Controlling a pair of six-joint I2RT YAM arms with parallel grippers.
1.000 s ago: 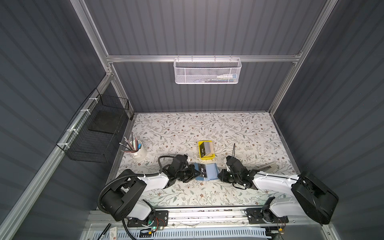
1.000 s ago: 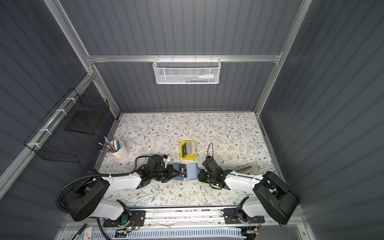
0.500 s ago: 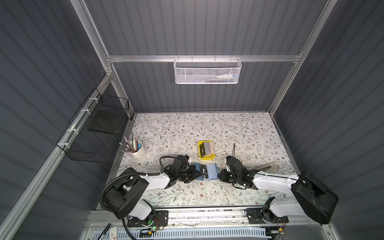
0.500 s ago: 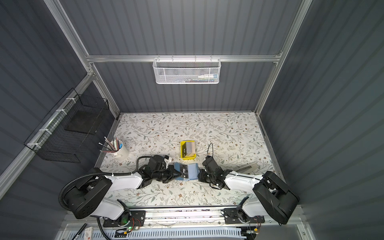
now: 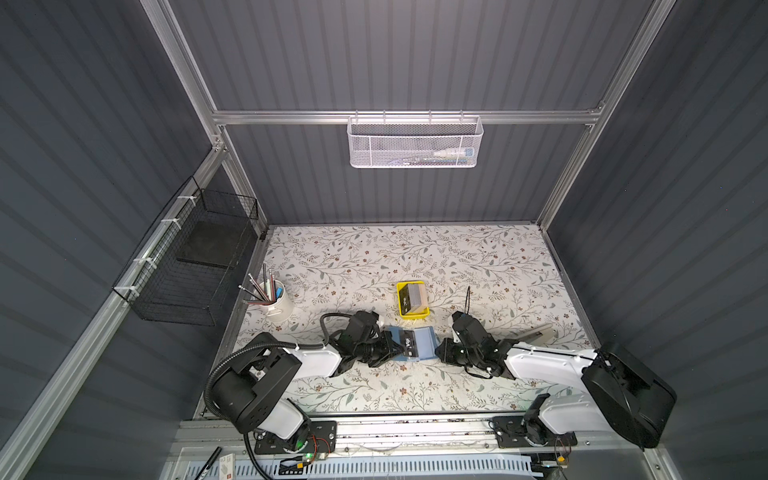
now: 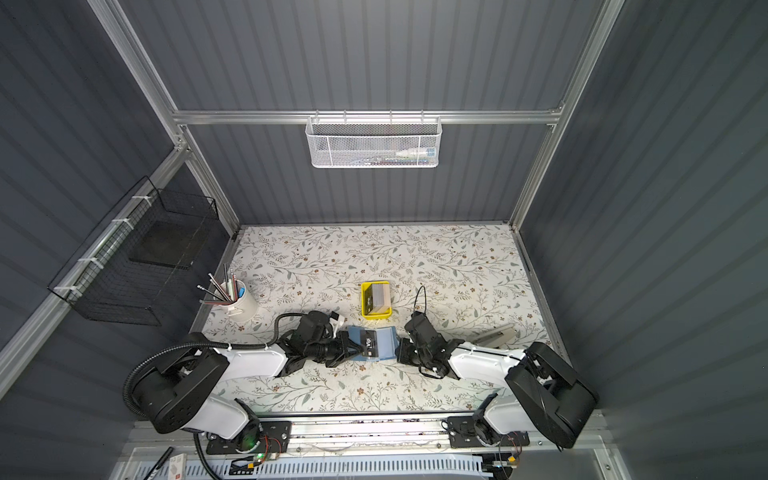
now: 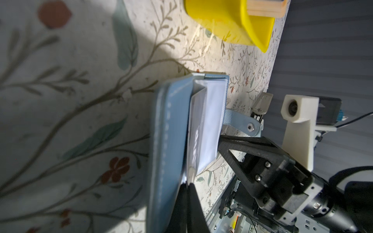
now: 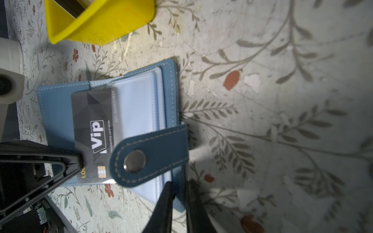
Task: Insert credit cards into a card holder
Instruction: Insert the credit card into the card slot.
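Now, in both top views the left claw [image 5: 392,350] has crept a touch closer to the card holder [image 5: 423,347] than it was a second ago, while the right claw [image 5: 438,353] has not shifted. The holder lies open on the tabletop [image 5: 332,257] between the two claws, and the credit card [image 5: 409,345] sits straight ahead of the left claw's tips, over the holder's nearer half. The yellow tray [image 5: 400,299] stands well beyond both claws. From the left wrist, that claw's jaws are pressed together on the card's trailing edge. The card [image 7: 194,137] reaches forward under a clear sleeve [image 7: 210,113], with the snap strap [image 7: 240,123] sticking out on the far side toward the right claw. From the right wrist, the right claw [image 8: 179,193] is clamped on the holder's blue cover edge, pinning it. Ahead of it the strap [image 8: 153,153] folds over the sleeves, and the card [image 8: 92,121] shows its leading strip dulled by plastic while the VIP half is bare. That small advance reads as the card being fed in: insertion looks begun but not finished, and the push should go on until the card is fully seated
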